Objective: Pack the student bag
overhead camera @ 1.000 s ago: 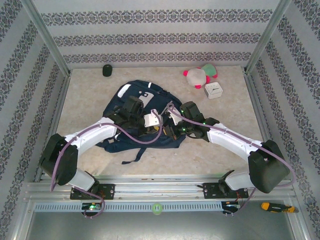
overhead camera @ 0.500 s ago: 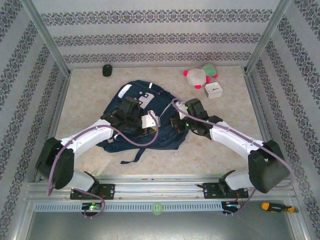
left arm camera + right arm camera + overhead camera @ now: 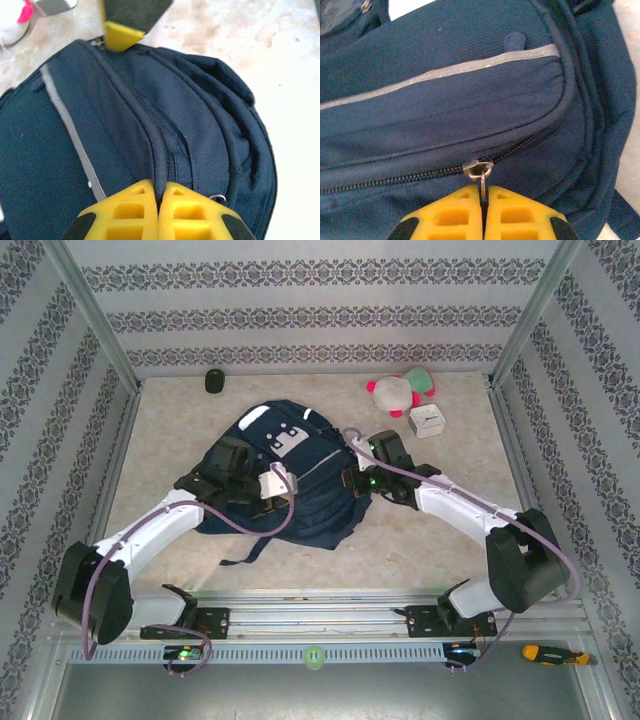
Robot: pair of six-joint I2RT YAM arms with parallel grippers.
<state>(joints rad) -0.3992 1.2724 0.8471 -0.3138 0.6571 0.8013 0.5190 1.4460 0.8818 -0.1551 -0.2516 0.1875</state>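
Note:
The navy student bag [image 3: 300,495] lies flat in the middle of the table, white patches toward the back. My left gripper [image 3: 287,487] is over its middle, shut on a ridge of fabric beside the zip seam [image 3: 160,192]. From the right, my right gripper [image 3: 352,484] is shut on the metal ring of the zipper pull [image 3: 482,192], just below the slider [image 3: 478,166]. The zip teeth left of the slider are closed. A grey stripe [image 3: 445,72] runs across the bag [image 3: 470,115] above the zip. A yellow fingertip [image 3: 122,35] of the right gripper shows at the bag's far edge [image 3: 200,125].
A pink, white and green plush toy [image 3: 400,390] and a white box [image 3: 428,421] sit at the back right. A small dark object [image 3: 213,380] is at the back left. Metal posts and patterned walls enclose the table. A screwdriver [image 3: 548,653] lies beyond the near rail.
The left arm has drawn back to the left with the bag fabric pinched. The right gripper has shifted slightly toward the back with the pull. The bag lies more stretched out.

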